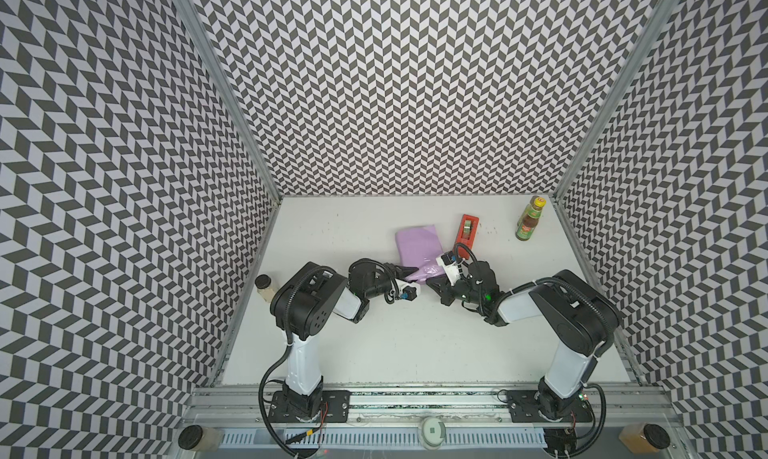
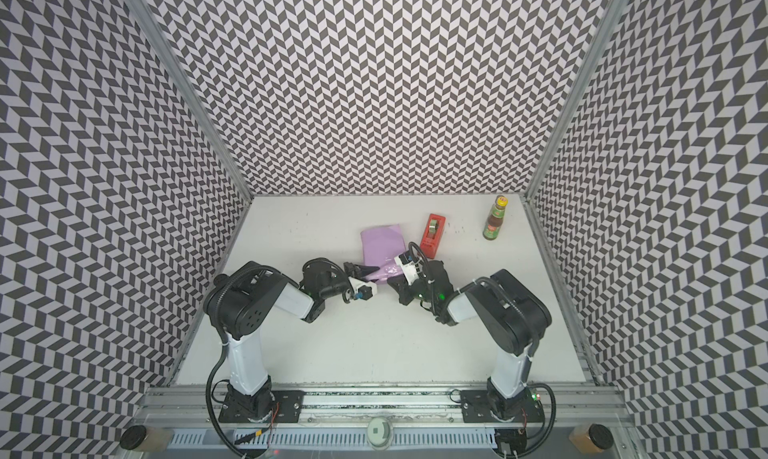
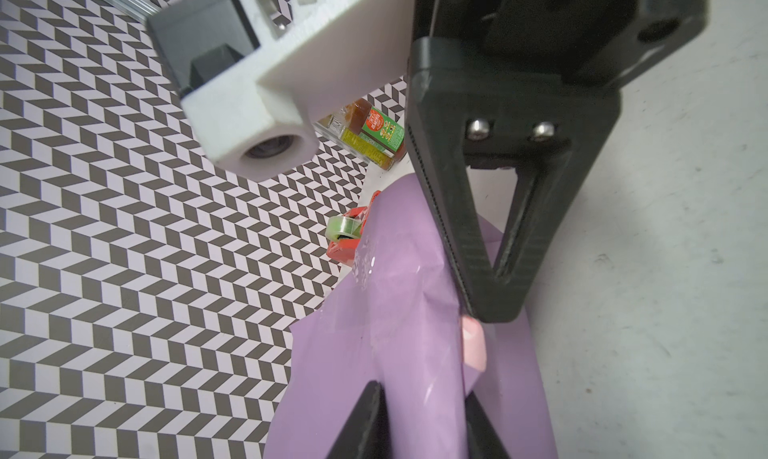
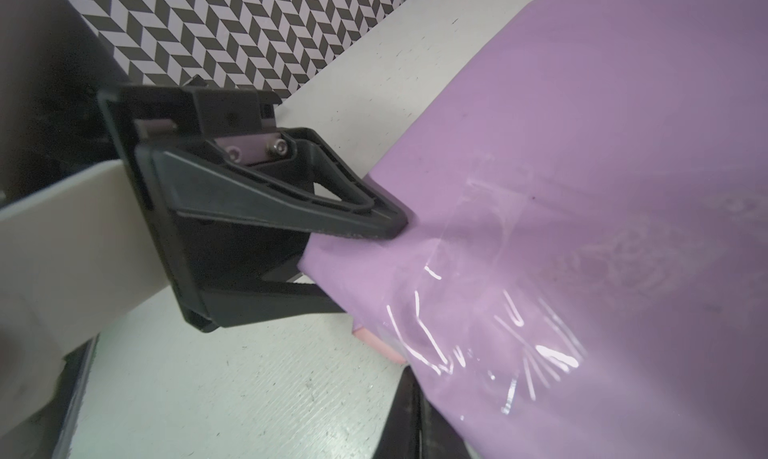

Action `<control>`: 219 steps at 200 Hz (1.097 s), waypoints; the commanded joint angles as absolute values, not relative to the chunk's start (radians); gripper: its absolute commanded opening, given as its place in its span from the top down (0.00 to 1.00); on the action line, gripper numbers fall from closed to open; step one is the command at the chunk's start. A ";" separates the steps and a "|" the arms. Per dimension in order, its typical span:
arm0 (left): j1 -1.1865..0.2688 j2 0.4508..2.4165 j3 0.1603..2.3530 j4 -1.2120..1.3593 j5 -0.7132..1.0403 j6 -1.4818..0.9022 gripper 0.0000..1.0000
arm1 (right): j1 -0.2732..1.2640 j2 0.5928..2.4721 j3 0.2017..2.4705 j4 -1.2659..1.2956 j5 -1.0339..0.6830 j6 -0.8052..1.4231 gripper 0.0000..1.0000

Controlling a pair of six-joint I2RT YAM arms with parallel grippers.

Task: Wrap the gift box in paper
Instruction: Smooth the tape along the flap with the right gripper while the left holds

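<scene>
My left gripper [image 4: 365, 263] is partly closed, jaws clamped on the near end of the paper [image 1: 417, 245]; my right gripper [image 3: 490, 303] is fully closed, tip against that same end, the paper's edge pinched between the jaws; the paper, lilac side out, lies on the table [image 1: 374, 344] just beside the red tape dispenser [image 1: 467, 230]; the gift box is out of sight under the paper.

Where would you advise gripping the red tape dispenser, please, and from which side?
Probably best across its narrow body: jaws on the two long flat sides of the tape dispenser, coming down from above. It stands upright on the table, long axis pointing roughly away from the arms, so both sides are open.
</scene>
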State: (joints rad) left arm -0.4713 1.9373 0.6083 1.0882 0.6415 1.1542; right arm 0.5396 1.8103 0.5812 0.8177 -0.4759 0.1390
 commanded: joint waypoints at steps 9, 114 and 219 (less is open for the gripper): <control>-0.480 1.946 0.614 1.017 0.653 1.157 0.69 | 0.543 1.829 0.582 0.927 -0.411 0.124 0.94; -0.480 1.945 0.614 1.017 0.655 1.155 0.69 | 0.570 1.875 0.514 1.076 -0.315 0.166 0.93; -0.482 1.944 0.615 1.015 0.655 1.155 0.70 | 0.574 1.924 0.553 1.222 -0.296 0.225 0.93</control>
State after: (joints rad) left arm -0.4717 1.9373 0.6140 1.0809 0.6415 1.1538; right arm 0.5694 1.9060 0.5312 1.0801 -0.3099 0.1932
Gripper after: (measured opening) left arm 0.306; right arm 0.064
